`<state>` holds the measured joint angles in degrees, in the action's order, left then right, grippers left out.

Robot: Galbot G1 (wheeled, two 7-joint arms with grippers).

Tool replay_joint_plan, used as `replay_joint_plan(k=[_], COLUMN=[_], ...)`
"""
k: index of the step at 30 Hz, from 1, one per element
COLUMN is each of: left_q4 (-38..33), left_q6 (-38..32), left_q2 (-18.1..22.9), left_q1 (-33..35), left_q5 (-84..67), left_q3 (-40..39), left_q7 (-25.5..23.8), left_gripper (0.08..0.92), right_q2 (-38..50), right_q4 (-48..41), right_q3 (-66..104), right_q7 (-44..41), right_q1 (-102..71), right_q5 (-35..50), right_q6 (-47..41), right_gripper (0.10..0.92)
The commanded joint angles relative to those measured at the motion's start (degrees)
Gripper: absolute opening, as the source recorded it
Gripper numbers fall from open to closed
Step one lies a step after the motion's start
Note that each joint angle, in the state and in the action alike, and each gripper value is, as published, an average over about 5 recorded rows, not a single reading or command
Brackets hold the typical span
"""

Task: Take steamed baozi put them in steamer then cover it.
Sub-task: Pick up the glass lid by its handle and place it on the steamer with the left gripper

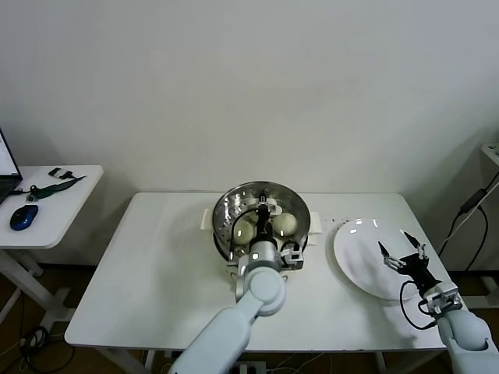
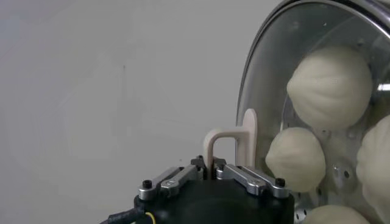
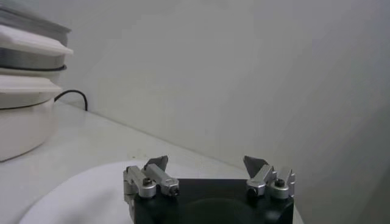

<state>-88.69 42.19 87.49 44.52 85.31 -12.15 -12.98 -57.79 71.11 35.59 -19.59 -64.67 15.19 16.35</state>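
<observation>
baozi (image 2: 329, 83) in steamer (image 1: 231, 204), cover (image 2: 262, 73) on

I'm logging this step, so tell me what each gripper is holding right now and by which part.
The left gripper is shut on the cover, holding its white handle. The right gripper is open over the plate, holding nothing.

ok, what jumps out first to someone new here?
The left gripper, jaws shut on the cover's white handle, holds the cover over the steamer at mid-table, steamed baozi visible through the glass. The right gripper hangs open over an empty white plate on the right.
</observation>
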Motion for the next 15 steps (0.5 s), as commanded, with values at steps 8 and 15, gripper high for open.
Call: replay_joint_plan(k=[8,15], left_q4=[-5.9,-13.1], left_q6=[2.8,2.8], left_q2=[-3.0,-6.3], left_q1=[1.2,3.3], left_q5=[-1.3,-2.4], left_q3=[-0.7,-1.1], left_q7=[-2.6,-4.4], left_gripper=[0.267,0.466], right_q2=[0.2,0.3], right_q4=[-0.1,-0.1], right_q3=[0.1,0.1], right_q7=[-0.3,-0.5], right_q1=[0.1,0.3], right_q5=[-0.2,-0.2], right_q6=[-0.2,-0.8], right_gripper=[0.823,0.823])
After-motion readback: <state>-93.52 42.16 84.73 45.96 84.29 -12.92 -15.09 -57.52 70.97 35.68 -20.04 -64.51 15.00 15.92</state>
